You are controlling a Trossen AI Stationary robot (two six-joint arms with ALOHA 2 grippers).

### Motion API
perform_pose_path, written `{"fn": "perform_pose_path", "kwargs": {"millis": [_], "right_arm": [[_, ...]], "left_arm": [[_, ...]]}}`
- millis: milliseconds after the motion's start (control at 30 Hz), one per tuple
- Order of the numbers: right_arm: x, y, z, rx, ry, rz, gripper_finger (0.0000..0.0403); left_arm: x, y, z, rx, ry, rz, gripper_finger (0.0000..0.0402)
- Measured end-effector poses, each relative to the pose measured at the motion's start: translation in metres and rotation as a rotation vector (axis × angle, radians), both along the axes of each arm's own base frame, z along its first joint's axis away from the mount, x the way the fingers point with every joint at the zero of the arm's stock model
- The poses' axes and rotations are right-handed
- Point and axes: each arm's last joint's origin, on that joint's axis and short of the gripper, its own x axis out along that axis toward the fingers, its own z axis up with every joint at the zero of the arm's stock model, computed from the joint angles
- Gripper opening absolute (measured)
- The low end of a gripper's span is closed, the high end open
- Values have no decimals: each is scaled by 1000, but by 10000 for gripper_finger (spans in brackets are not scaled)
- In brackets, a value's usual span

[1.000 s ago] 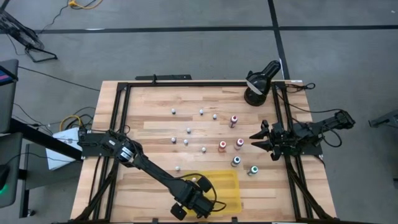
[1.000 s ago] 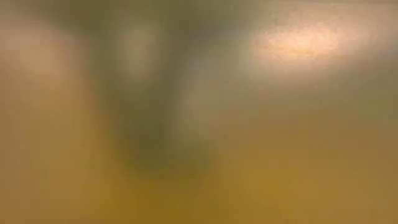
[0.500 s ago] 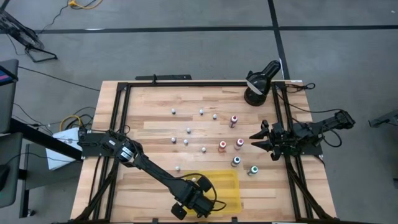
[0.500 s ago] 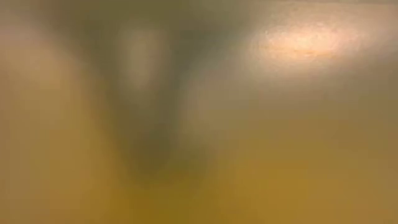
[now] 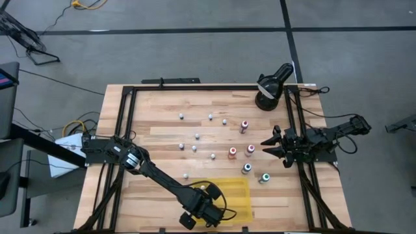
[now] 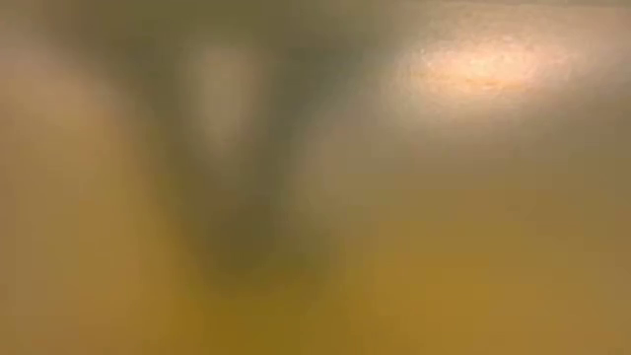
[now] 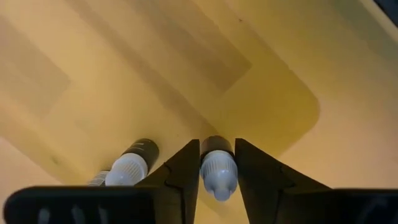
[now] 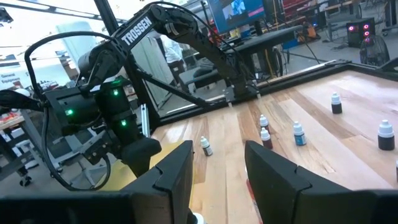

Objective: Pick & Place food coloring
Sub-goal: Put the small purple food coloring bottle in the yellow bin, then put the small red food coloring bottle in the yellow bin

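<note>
Dark arms (white "TROSSEN" lettering)

Yellow tray (image 5: 239, 195), white-capped bottles (image 7: 218, 171) (pale striped wood table (image 5: 169, 110)).

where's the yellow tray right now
In the high view the yellow tray lies at the table's near edge, slightly right of centre, under the left gripper. The nearest standing bottle is just beyond its far right corner.

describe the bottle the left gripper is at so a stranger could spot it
Find the yellow tray at the table's near edge. The left gripper is over it, with a dark, white-capped bottle between its fingers. A similar bottle lies alongside, outside the fingers.
</note>
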Motion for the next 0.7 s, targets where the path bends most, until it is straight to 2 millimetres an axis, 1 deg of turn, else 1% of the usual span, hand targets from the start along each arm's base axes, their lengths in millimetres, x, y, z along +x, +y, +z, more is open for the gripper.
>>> {"fn": "perform_pose_path", "kwargs": {"millis": [333, 533, 700], "right_arm": [[0, 0, 0, 0, 0, 0, 137], [0, 0, 0, 0, 0, 0, 139], [0, 0, 0, 0, 0, 0, 137]], "left_arm": [[0, 0, 0, -7, 4, 9, 122], [0, 0, 0, -7, 3, 11, 126], [3, -2, 9, -28, -16, 46, 126]]}}
